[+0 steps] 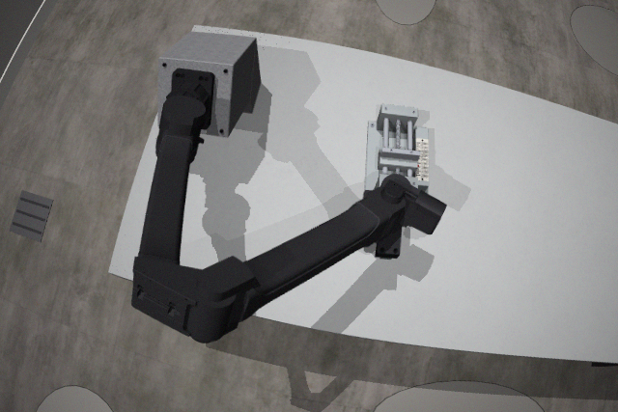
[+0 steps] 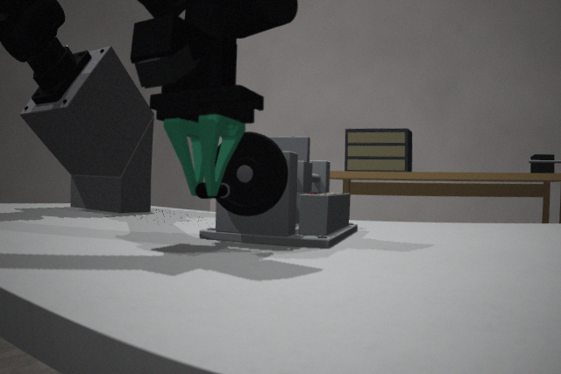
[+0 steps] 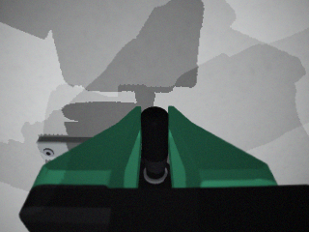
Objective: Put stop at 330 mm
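Observation:
The stop device has a grey base plate (image 1: 371, 152) (image 2: 267, 239). Its sliding stop block (image 1: 398, 161) sits on rods, beside a pale scale strip (image 1: 423, 152) whose numbers are too small to read. A small red mark (image 1: 418, 166) shows at the strip's lower part. The black handwheel (image 2: 267, 188) stands upright at the device's near end, hidden under the arm in the top view. My gripper (image 2: 206, 192) (image 3: 154, 115) is shut on the handwheel's black crank handle (image 3: 154, 137), at the wheel's left side, slightly below hub height in the exterior view.
The arm's grey pedestal (image 1: 210, 50) (image 2: 103, 134) stands at one end of the white table. A rear end block (image 1: 399, 112) stands at the device's far end. A wooden bench (image 2: 443, 176) with a drawer cabinet (image 2: 376, 151) is in the background.

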You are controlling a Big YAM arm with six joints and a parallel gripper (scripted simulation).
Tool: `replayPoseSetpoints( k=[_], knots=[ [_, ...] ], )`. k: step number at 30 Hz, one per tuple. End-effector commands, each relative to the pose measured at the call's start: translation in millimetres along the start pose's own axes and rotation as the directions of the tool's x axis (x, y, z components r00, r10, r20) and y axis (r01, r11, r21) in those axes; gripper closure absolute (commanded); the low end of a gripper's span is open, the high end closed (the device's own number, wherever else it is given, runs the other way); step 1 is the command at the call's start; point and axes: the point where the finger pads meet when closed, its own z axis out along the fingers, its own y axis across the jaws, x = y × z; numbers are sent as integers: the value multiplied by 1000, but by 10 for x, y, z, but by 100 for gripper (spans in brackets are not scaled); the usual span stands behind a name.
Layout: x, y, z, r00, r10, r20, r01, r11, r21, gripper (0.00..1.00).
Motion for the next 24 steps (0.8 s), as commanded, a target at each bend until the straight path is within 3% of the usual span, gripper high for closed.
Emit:
replayPoseSetpoints(
  k=[1, 24],
  knots=[
    [19, -82, 158, 1000, -18, -8, 18, 999, 40, 94],
    [0, 230, 246, 1000, 7, -8, -7, 999, 37, 94]
  ],
)
